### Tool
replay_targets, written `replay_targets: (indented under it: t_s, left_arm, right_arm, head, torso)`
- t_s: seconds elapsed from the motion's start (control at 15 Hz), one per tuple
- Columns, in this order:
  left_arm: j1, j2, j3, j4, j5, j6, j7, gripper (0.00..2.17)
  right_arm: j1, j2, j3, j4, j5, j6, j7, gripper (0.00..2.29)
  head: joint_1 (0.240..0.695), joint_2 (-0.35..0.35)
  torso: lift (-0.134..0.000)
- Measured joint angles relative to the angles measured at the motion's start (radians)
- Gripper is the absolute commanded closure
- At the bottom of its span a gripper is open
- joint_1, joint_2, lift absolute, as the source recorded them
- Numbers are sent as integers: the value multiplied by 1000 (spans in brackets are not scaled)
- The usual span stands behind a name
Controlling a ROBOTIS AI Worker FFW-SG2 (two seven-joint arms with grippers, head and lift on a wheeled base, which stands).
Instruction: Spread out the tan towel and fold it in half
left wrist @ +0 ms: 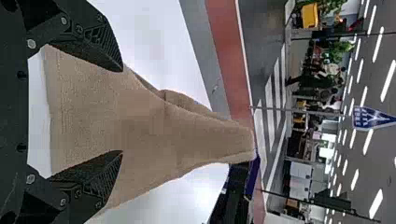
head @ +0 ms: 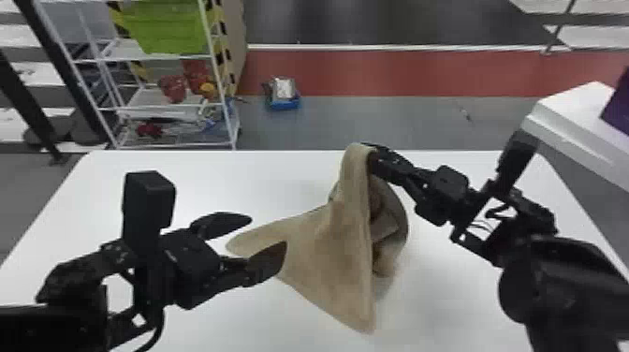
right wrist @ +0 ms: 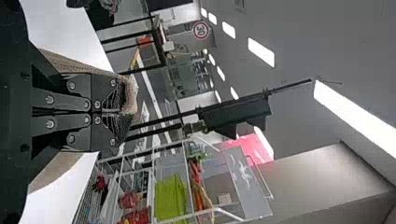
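The towel (head: 327,238) is suspended over the white surface (head: 262,178), held at one end by the right claw (head: 369,157). The right claw is clamped on the towel; in the right wrist view, its two fingers are together with cloth gathered about their tips. From this grip the towel hangs in a steep fold, its tan outer face toward the head camera and a shaded, bunched portion on the right side. One corner points down toward the near part of the surface; whether it makes contact cannot be determined.

A second corner extends toward the left claw (head: 267,231). The left claw is apart, and the left wrist view shows the towel spanning the gap between its fingers. The cloth is not clamped there.

Beyond the surface, a white rack (head: 164,108) stands at the left, with a green item (head: 164,28) on it. A blue box (head: 284,103) rests on the floor.
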Motion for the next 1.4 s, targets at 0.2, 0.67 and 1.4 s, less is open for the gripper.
replay_targets:
  t_s: [0.2, 0.67, 1.4]
  left_arm:
    - [17, 0, 9, -36, -2, -2, -19, 313]
    - [61, 0, -1, -105, 8, 31, -39, 313]
    - [125, 0, -239, -136, -17, 190, 313, 313]
  right_arm:
    - [-77, 0, 134, -28, -14, 125, -17, 2256]
    - [-209, 0, 261, -37, 33, 217, -46, 2256]
    - [-236, 0, 330, -17, 111, 219, -51, 2256]
  head:
    - [695, 139]
    - [695, 218]
    - [695, 210]
  torso:
    - [-124]
    - [-124]
    - [-124]
